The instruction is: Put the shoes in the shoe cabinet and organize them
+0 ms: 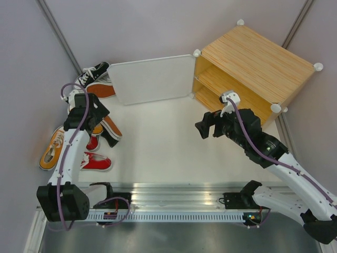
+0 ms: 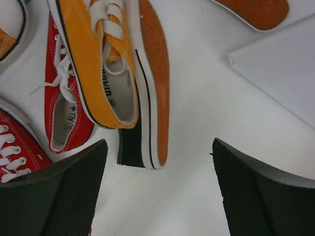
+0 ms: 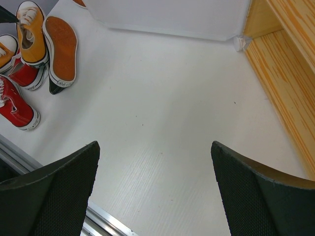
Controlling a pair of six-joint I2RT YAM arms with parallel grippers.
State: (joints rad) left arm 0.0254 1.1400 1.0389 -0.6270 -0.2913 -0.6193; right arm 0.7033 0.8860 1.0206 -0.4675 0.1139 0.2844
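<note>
Several shoes lie at the table's left. My left gripper (image 2: 160, 182) hangs open just short of the heel of a black shoe (image 2: 147, 98) that lies on its side, orange sole showing. An orange shoe (image 2: 98, 64) leans on it, with a red shoe (image 2: 64, 113) beside and another red one (image 2: 15, 147) at the edge. From above, the left gripper (image 1: 97, 118) is over this cluster. The shoe cabinet (image 1: 258, 63) stands at the back right, its door (image 1: 152, 79) swung open. My right gripper (image 1: 205, 126) is open over bare table in front of it, holding nothing.
A black sneaker (image 1: 92, 74) and an orange sole (image 1: 102, 89) lie by the door's left end. An orange shoe (image 1: 51, 150) and a red one (image 1: 95, 162) sit near the left wall. The metal rail (image 1: 174, 197) runs along the near edge.
</note>
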